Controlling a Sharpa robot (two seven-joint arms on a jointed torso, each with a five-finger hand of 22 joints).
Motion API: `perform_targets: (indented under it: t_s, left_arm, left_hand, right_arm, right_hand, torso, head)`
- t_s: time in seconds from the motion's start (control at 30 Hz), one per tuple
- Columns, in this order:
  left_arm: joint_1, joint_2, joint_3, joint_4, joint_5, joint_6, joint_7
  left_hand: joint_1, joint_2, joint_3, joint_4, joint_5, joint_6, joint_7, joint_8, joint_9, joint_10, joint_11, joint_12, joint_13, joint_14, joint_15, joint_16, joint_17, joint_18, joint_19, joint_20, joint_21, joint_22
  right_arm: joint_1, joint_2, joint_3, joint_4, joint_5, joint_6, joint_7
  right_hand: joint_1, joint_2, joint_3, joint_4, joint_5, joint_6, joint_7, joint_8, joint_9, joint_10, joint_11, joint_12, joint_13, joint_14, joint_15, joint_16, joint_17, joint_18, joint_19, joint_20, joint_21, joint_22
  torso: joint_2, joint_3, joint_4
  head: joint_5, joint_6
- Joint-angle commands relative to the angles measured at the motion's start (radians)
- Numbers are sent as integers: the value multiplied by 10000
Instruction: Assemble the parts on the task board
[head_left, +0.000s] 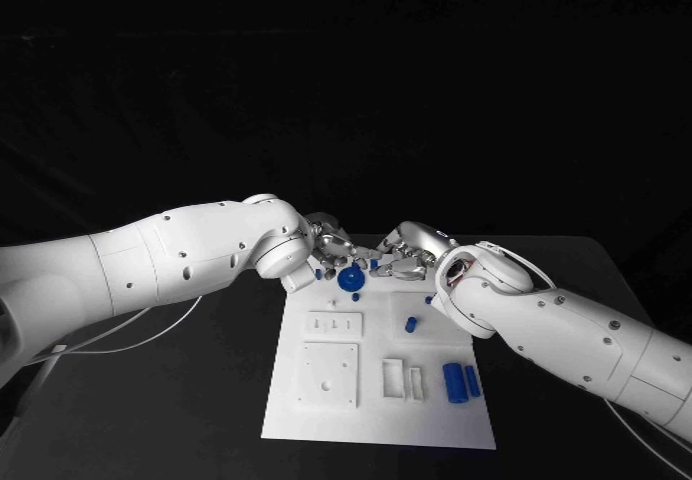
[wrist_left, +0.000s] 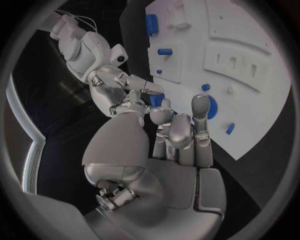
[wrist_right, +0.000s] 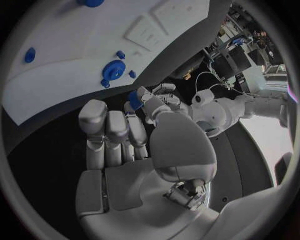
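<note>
- Two hands meet at the board's (head_left: 378, 420) far edge.
- Right hand alone pinches one small blue part (wrist_left: 156, 99), probably passing it.

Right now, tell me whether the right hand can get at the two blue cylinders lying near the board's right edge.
Probably yes. The two blue cylinders lie uncovered on the task board beside the right arm, nothing over them, though the right hand sits at the far end and must pull back.

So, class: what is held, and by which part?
A small blue part sits between fingertips of right robot hand.
</note>
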Motion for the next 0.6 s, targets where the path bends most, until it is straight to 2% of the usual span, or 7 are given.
perform_targets:
  t_s: [0.03,0.23,0.4,0.43,0.6]
  left_arm:
    - [15,52,3,-14,-65,138,-38]
    - [14,109,0,-45,-103,159,-71]
    - [13,135,-2,-65,-93,211,-29]
    - [13,137,-2,-69,-83,227,-19]
    - [13,159,-4,-86,-50,292,5]
  left_hand:
    - [-35,110,-2,-131,48,-66,9,-29,19,314,74,-46,-6,-53,-17,-60,-23,90,95,-7,-145,150]
    - [-39,204,-42,-331,78,-73,13,-30,4,312,78,-47,-14,-51,-23,-64,-30,78,151,-13,-278,327]
    - [-62,320,-109,-488,105,-75,15,-29,-8,307,80,-48,-17,-53,-20,-60,-31,78,195,-10,-399,471]
    - [-79,413,-173,-605,116,-90,23,-30,-15,303,87,-53,-24,-59,-20,-73,-45,73,221,-10,-485,560]
    - [-95,547,-267,-793,149,-94,19,-28,-41,294,91,-59,-33,-63,-14,-81,-52,67,271,-6,-624,733]
  right_arm:
    - [8,37,-4,2,-110,176,-6]
    - [13,76,-6,23,-110,189,-1]
    - [15,99,-6,63,-116,205,0]
    - [15,103,-7,71,-126,205,-2]
    - [15,120,-8,91,-163,204,-10]
  right_hand:
    - [15,-119,-4,46,-3,32,-18,25,8,-20,-68,-7,1244,-4,-52,-37,-11,-152,597,-31,-36,957]
    - [15,-119,-4,46,-3,32,-18,25,8,-20,-68,-7,1244,-4,-52,-37,-11,-152,597,-31,-36,957]
    - [28,-137,3,92,11,35,-20,28,11,-25,-70,-14,1241,-4,-57,-47,-15,-149,595,-35,-63,947]
    - [28,-137,3,92,11,35,-20,28,11,-25,-70,-14,1241,-4,-57,-47,-15,-149,595,-35,-63,947]
    - [25,-138,-1,108,0,27,-21,26,10,-32,-71,-29,1236,-5,-58,-53,-19,-148,595,-36,-67,945]
  torso:
    - [-5,6,-6]
    - [2,-1,-4]
    - [-2,5,-12]
    - [-1,5,-13]
    - [2,4,-14]
  head:
    - [16,3]
    - [17,26]
    - [31,-2]
    - [32,-2]
    - [39,7]
